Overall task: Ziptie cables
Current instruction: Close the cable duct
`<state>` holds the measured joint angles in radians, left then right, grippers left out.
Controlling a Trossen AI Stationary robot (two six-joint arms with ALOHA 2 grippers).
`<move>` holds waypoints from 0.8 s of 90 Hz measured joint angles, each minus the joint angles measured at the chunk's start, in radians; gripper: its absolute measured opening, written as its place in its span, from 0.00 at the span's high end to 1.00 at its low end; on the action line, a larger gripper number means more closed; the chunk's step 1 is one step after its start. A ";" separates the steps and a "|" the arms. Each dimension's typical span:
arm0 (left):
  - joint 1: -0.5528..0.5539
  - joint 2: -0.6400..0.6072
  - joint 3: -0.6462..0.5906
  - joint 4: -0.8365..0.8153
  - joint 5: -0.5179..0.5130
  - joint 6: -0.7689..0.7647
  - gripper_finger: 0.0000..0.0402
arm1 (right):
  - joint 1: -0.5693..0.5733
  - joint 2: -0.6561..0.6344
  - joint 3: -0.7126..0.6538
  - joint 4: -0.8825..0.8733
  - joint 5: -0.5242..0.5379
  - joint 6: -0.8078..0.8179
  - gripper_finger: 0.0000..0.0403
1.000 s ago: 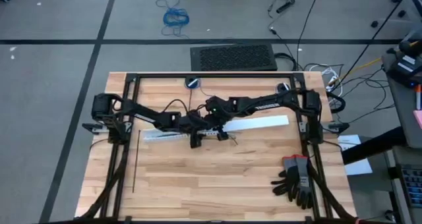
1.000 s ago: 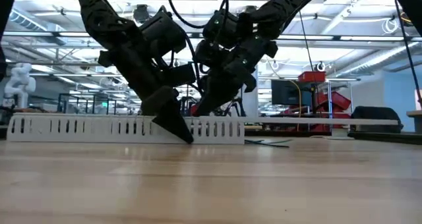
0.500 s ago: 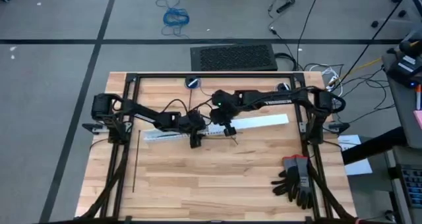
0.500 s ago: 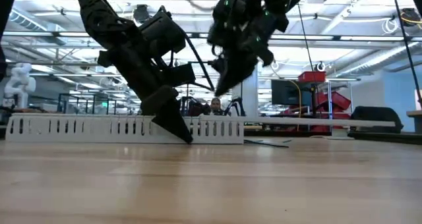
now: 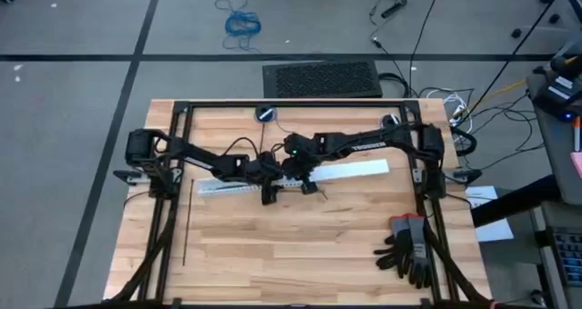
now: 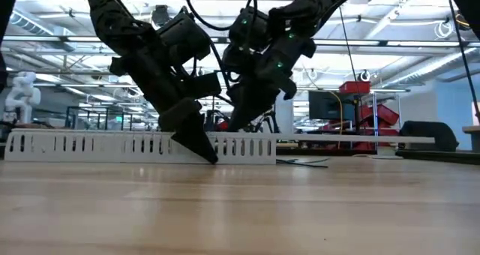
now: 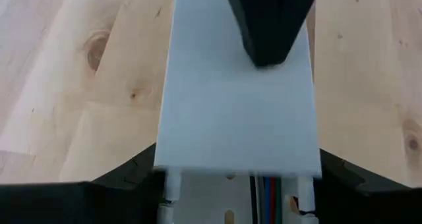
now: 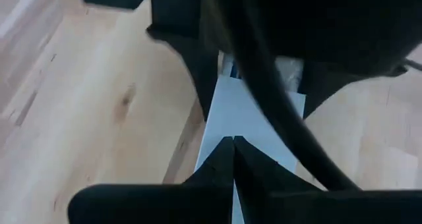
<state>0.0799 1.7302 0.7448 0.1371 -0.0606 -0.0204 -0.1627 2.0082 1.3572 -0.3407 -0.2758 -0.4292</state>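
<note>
white duct is being held from both sides

the duct (image 5: 309, 176) is being straddled by the left gripper (image 5: 269, 193)'s spread fingers, and its lid pressed by the right gripper (image 5: 307, 184)'s clenched fingers. the cables (image 7: 265, 186) are lying inside. the lid could be slid crooked, pinching them.

1. A robotics lab or industrial workshop hall is shown.
2. A wooden table (image 5: 300, 245) framed by black metal frame bars (image 5: 291, 104) is set on a grey concrete floor (image 5: 82, 36) marked with dark lines.
3. Loose leads (image 5: 509, 91) and a blue coiled cord (image 5: 242, 22) are left on the floor, beside a black mat (image 5: 322, 78).
4. A high ceiling with strip lights (image 6: 60, 22), a monitor (image 6: 328, 103) and red equipment (image 6: 367, 105) are seen in the low view.
5. Work gloves (image 5: 409, 247) are laid on the table.
</note>
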 joint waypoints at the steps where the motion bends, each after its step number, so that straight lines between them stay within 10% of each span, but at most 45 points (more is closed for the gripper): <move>1: 0.000 0.000 0.000 0.001 0.000 0.000 0.39 | 0.000 0.000 0.001 0.000 -0.001 0.000 1.00; 72: -0.001 -0.044 0.003 0.052 0.039 -0.006 0.27 | 0.008 -0.054 0.000 0.064 0.015 -0.009 1.00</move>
<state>0.0788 1.6864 0.7474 0.1892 -0.0220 -0.0261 -0.1543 1.9543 1.3574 -0.2767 -0.2604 -0.4379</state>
